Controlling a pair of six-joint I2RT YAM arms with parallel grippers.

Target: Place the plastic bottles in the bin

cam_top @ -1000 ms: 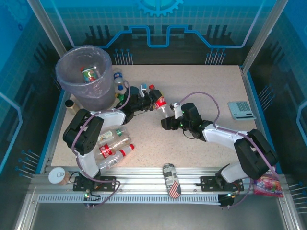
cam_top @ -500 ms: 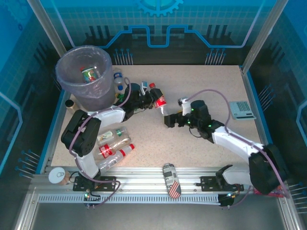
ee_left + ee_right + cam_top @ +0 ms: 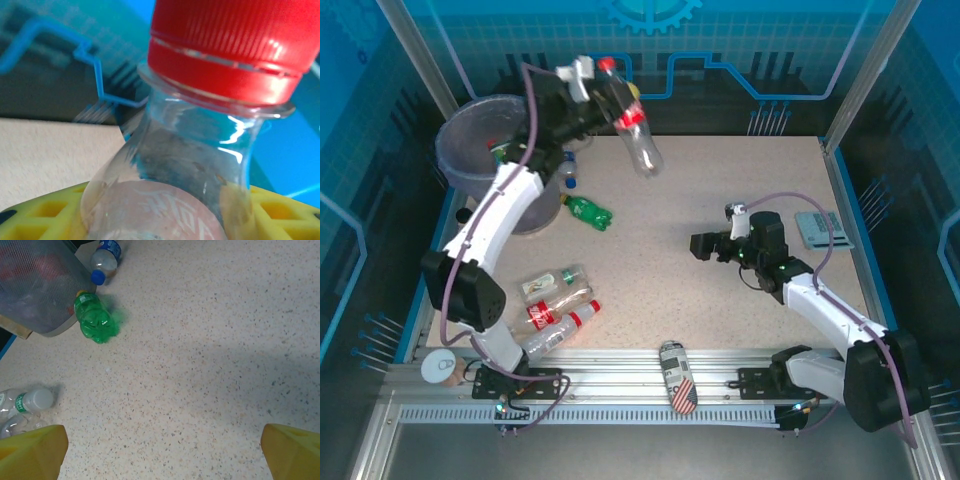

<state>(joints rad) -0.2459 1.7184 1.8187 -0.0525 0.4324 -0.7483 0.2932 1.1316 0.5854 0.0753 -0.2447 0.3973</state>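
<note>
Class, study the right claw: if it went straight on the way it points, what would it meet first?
Probably bare tabletop: the right claw seems angled down at it. The green bottle lies off to one side, though depth is unclear.

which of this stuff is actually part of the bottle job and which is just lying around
Part of the job:
- red-capped bottle, held in the left gripper
- green bottle
- blue-capped bottle
- cluster of bottles near the left arm's base
- bin

Just lying about:
- flag-patterned can
- grey keypad device
</note>
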